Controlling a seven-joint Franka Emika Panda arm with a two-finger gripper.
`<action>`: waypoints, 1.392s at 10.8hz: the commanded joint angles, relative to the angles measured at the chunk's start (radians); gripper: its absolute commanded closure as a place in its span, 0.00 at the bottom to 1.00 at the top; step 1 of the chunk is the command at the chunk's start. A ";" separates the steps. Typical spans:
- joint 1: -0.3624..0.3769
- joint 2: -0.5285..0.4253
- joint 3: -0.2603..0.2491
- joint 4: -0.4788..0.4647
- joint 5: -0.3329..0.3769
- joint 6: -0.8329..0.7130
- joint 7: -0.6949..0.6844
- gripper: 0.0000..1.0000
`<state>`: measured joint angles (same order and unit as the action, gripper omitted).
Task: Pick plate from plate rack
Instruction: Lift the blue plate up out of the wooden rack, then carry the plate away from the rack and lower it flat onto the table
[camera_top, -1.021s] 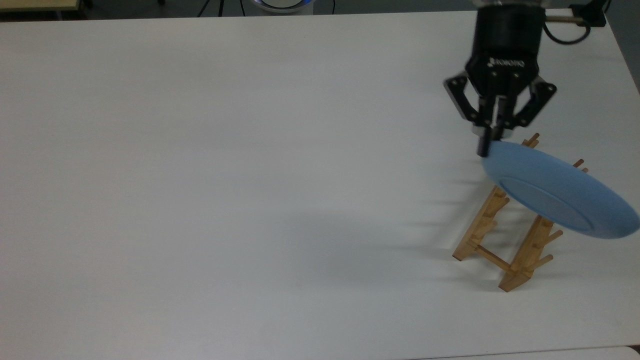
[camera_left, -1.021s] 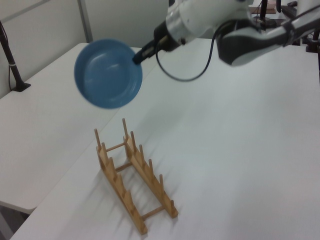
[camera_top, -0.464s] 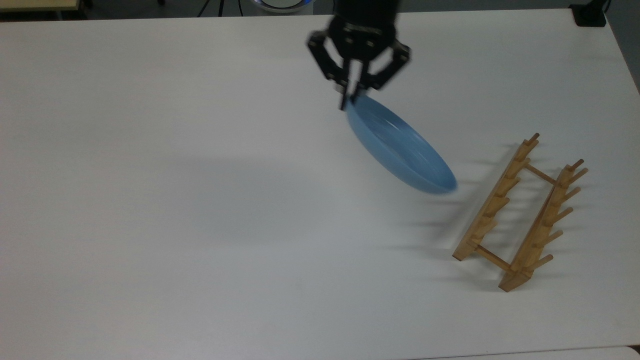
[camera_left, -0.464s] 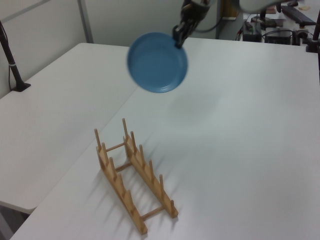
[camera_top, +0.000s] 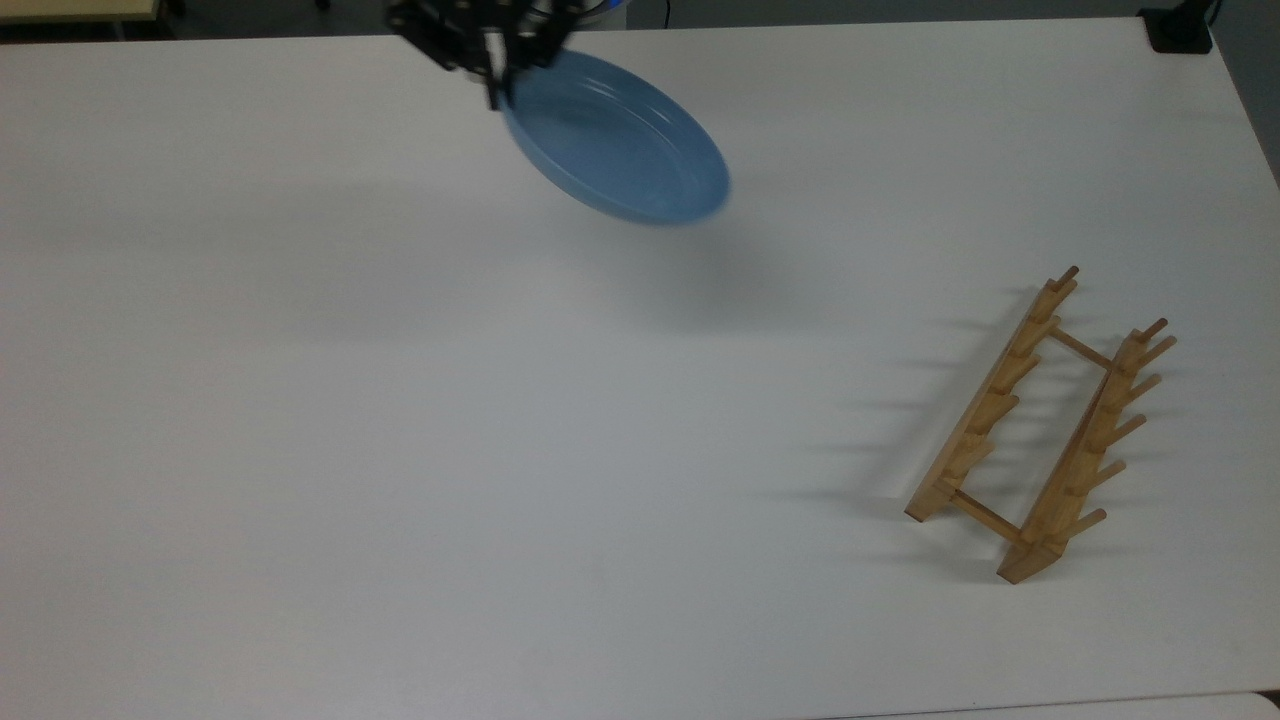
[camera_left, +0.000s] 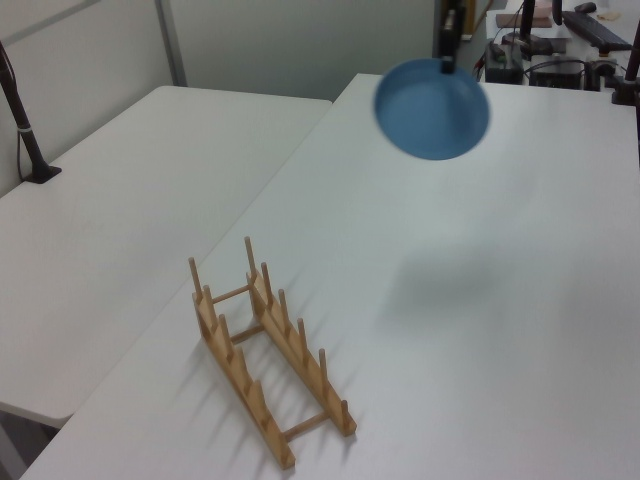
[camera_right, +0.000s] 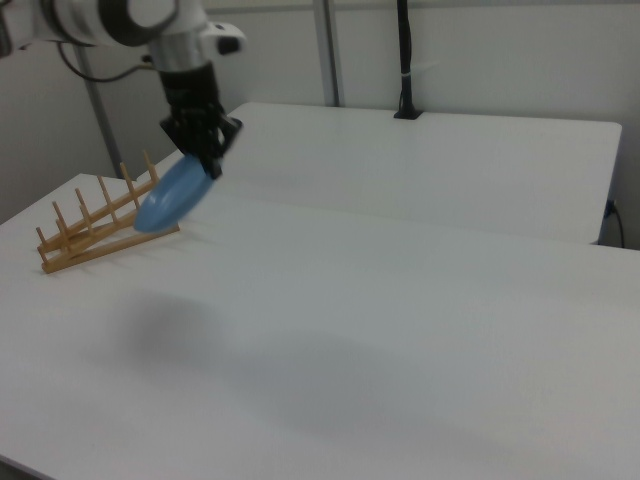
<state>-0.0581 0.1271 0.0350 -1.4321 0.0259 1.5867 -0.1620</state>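
Light blue, the plate (camera_top: 620, 140) hangs in the air near the far edge of the white bench (camera_top: 400, 450) in the top view, tilted so its hollow face shows. The pincer (camera_top: 493, 88) is clamped on the plate's rim at the end toward the top view's left, its dark fingers pinching that edge. A soft shadow lies on the bench below and toward the top view's right of the plate. The plate rack (camera_top: 1040, 430), of light wood with two rails of pegs joined by crossbars, stands well apart at the top view's right, with nothing in its slots

In the left view the plate (camera_left: 432, 108) is high over the bench (camera_left: 480, 330), its hollow face turned toward the camera, and the pincer (camera_left: 447, 62) grips its upper rim. The plate rack (camera_left: 265, 355) stands toward the near end of the bench, well apart from the plate, and a faint shadow lies on the bench between them

In the right view the arm reaches down from the upper left, and the pincer (camera_right: 212, 165) holds the plate (camera_right: 170, 195) by its upper edge, the plate slanting downward. The plate rack (camera_right: 95, 228) shows behind it, partly hidden by the plate; the bench (camera_right: 400, 330) spreads wide in front
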 joint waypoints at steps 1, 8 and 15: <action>-0.072 -0.011 -0.085 -0.141 0.081 -0.034 -0.233 1.00; -0.147 0.110 -0.086 -0.412 0.080 0.326 -0.313 1.00; -0.170 0.164 -0.089 -0.406 0.081 0.431 -0.297 0.08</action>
<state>-0.2127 0.3186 -0.0511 -1.8444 0.0848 2.0125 -0.4496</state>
